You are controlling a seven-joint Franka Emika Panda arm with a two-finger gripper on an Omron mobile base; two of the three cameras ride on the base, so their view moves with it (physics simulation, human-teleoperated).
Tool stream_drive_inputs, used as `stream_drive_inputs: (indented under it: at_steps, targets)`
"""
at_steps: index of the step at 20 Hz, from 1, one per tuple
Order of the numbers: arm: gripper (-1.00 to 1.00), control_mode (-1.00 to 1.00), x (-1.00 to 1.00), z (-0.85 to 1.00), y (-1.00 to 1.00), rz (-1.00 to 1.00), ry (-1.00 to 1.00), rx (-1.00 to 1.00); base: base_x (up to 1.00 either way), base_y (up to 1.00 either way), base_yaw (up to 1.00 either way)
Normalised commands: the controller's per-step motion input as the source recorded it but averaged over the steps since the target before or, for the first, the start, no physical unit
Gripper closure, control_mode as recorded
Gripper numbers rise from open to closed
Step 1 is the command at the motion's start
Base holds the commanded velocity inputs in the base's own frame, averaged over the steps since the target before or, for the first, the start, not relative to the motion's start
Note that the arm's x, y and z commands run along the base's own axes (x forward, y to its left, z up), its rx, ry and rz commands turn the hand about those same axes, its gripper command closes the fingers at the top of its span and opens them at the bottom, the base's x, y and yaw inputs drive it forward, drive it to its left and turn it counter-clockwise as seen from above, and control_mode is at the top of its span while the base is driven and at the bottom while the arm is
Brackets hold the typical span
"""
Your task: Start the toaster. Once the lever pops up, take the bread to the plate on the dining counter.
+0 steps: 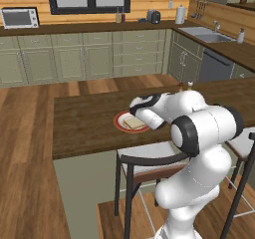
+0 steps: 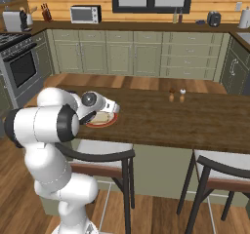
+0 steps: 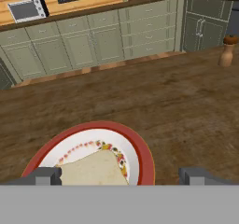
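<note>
The bread (image 3: 95, 169), a tan slice, lies flat on the red-rimmed white plate (image 3: 140, 148) on the dark wooden dining counter (image 3: 163, 97). My gripper (image 3: 120, 175) hovers just over the plate's near side, open. One fingertip (image 3: 44, 175) stands on each side of the slice, and neither touches it. From the left base view the plate (image 1: 118, 122) and bread (image 1: 131, 123) peek out beside my hand. The silver toaster (image 1: 153, 17) stands far off on the back worktop. Its lever is too small to make out.
Two small shakers (image 2: 177, 95) stand mid-counter to the right of the plate. Metal-framed stools (image 2: 103, 156) (image 2: 222, 172) sit tucked under the counter's near edge. A microwave (image 1: 20, 18), a sink (image 1: 209, 34) and a stove (image 2: 19, 67) line the far walls.
</note>
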Motion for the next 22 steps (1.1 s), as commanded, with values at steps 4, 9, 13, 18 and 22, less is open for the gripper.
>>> stream_drive_inputs:
  at_steps: [4,9,13,18,22]
  targets:
    - [-1.00,-1.00,-0.48,1.00,-0.16,0.00,0.24,0.10,0.00,0.00,0.00]
    - [-1.00,-1.00,-0.35,1.00,-0.01,0.00,0.25,0.12,0.00,0.00,0.00]
    - [-1.00,-1.00,-0.22,1.00,0.00,0.00,0.22,0.10,0.00,0.00,0.00]
    - [-1.00,-1.00,-0.45,1.00,-0.02,0.00,0.31,0.13,0.00,0.00,0.00]
    - [-1.00,-1.00,-0.73,0.97,0.00,-0.02,0.39,0.13,0.00,0.00,0.00]
